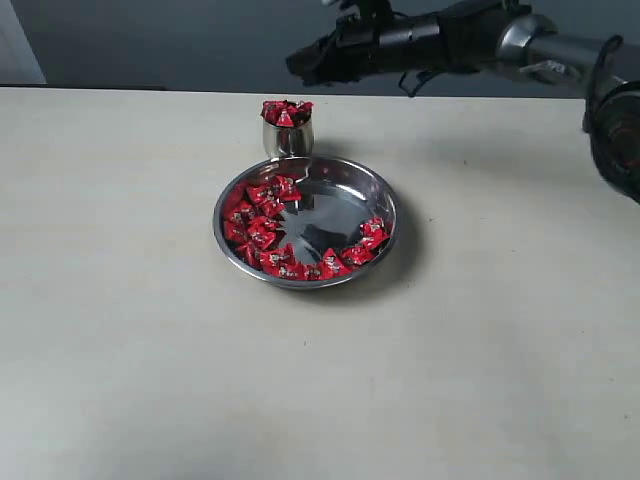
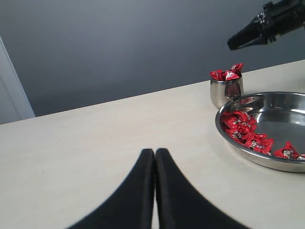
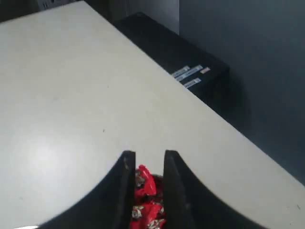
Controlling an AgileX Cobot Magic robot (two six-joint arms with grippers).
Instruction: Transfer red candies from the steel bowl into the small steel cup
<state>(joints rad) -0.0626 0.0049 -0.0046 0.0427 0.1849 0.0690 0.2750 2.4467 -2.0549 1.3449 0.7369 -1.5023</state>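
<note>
The right arm (image 1: pixel 440 38) reaches in level from the right edge of the exterior view and crosses past the middle. A silver joint sits behind its dark wrist, and the right gripper (image 1: pixel 300 66) points leftward and slightly down. Its fingers (image 3: pixel 125 176) stand a narrow gap apart (its own wrist view shows the slot plainly). The left gripper (image 2: pixel 155 153) appears only in the left wrist view. It sits low and points forward, its two black fingers (image 2: pixel 138 191) pressed together along their length.

Bowl (image 1: pixel 340 210) sits centre frame, candies (image 1: pixel 262 232) along its left and lower inner edge — cup (image 1: pixel 288 140), heaped with more, stands upright just above its rim.
</note>
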